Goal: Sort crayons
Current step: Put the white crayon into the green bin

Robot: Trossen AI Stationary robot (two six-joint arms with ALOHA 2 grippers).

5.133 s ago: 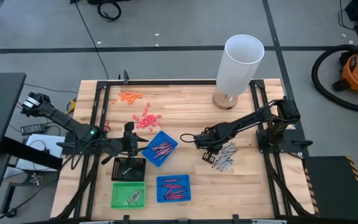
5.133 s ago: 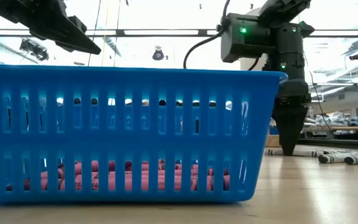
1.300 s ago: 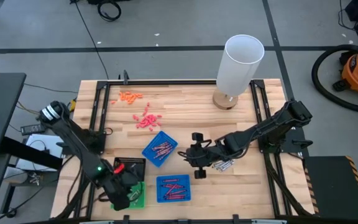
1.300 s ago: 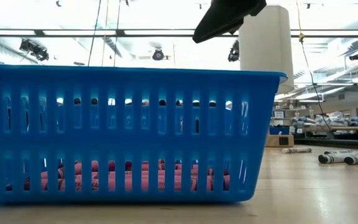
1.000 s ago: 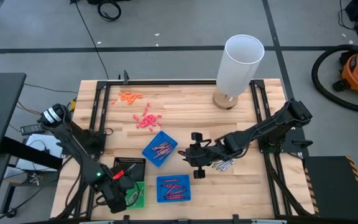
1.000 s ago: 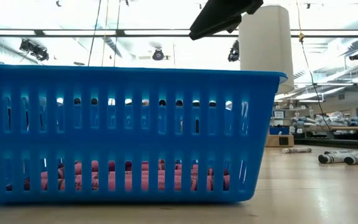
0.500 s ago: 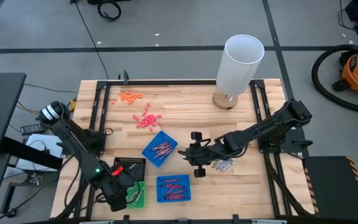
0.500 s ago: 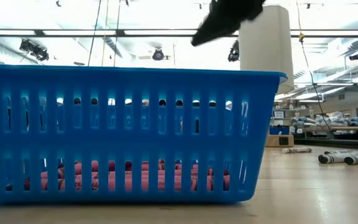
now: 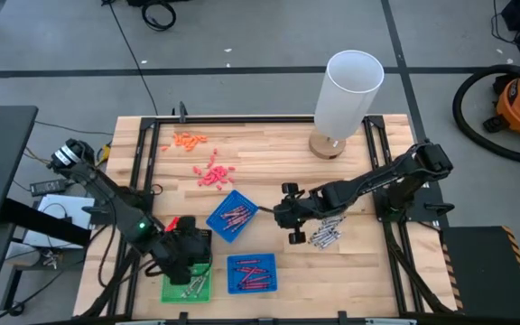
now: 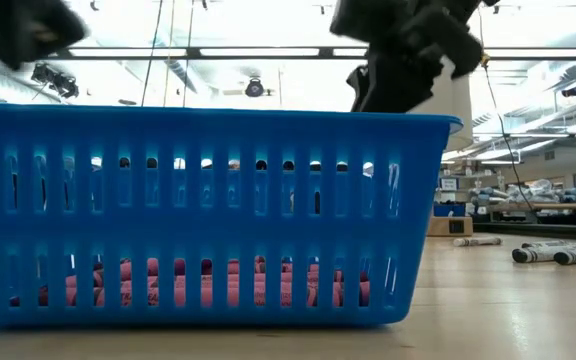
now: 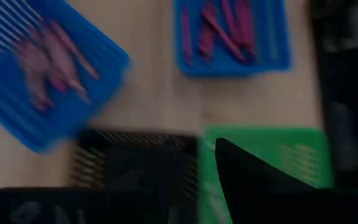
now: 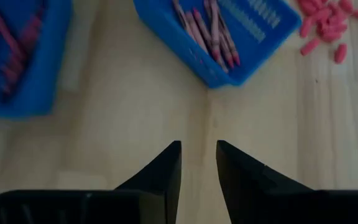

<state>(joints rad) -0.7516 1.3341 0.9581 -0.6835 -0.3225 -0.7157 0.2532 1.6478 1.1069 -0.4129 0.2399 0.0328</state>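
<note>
Left gripper (image 9: pixel 190 242): lower left of the high view, over the black tray (image 9: pixel 180 244) and the near edge of the green tray (image 9: pixel 184 287). In the left wrist view only one dark finger (image 11: pixel 253 180) shows clearly, so I cannot tell how its jaws stand.

Right gripper (image 12: pixel 198 163): centre of the high view, above bare table (image 9: pixel 287 153) between the tilted blue tray (image 9: pixel 233 215) and the grey pile. Its jaws are a little apart, with a narrow gap and nothing between them; bare wood shows through the gap.

Red crayons (image 9: pixel 236 216): a small heap lies in the tilted blue tray at the middle of the high view; in the right wrist view they lie at the top centre of the frame.

More red crayons (image 9: pixel 252 274): these lie in the square blue tray (image 9: pixel 252 273) at the lower centre of the high view, just right of the green tray.

Grey crayons (image 9: pixel 325 233): a loose pile on the table right of centre, just beside the right gripper.

Grey crayons in the green tray (image 9: pixel 190 289): a few, at the bottom of the high view.

Pink bits (image 9: pixel 212 173): scattered on the wood above the tilted blue tray, with orange bits (image 9: pixel 189 140) farther up and left.

White cylinder (image 9: pixel 349 90): stands upright at the upper right of the table.

Low view: a blue basket wall (image 10: pixel 208 215) fills most of the frame, pink shapes showing through its lower slots.
</note>
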